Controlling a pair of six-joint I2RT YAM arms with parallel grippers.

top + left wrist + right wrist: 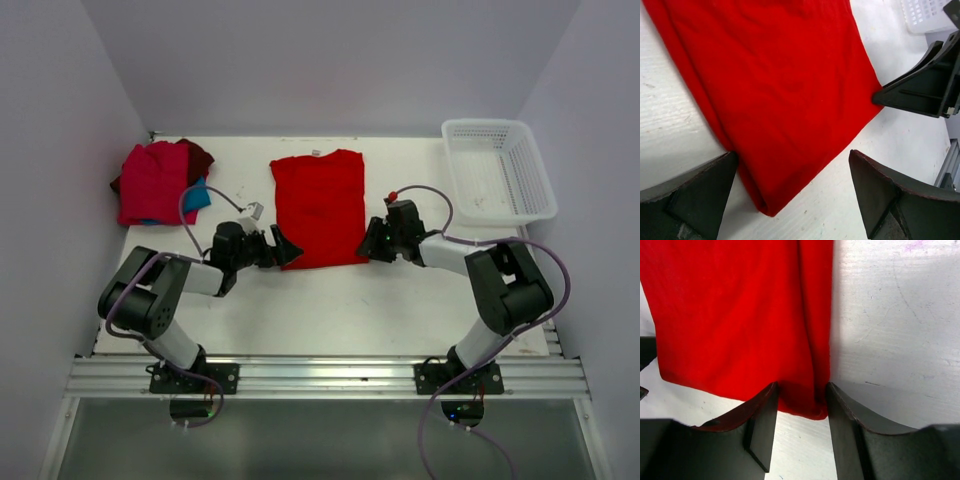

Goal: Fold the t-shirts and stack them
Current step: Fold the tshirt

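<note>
A large bright red t-shirt [320, 205] lies flat at the table's middle, folded into a long rectangle. My left gripper [285, 247] is wide open at its near left corner. In the left wrist view that corner [765, 200] lies between the spread fingers [690, 200]. My right gripper [372, 243] is at the near right corner. Its jaws stand narrowly apart astride the shirt's edge [805, 400], which lies flat, not pinched. A stack of folded red, maroon and teal t-shirts [155, 180] sits at the far left.
A white mesh basket [498, 168] stands at the far right. The right gripper's black fingers [925, 85] show at the right of the left wrist view. The table's front rail runs below both arm bases.
</note>
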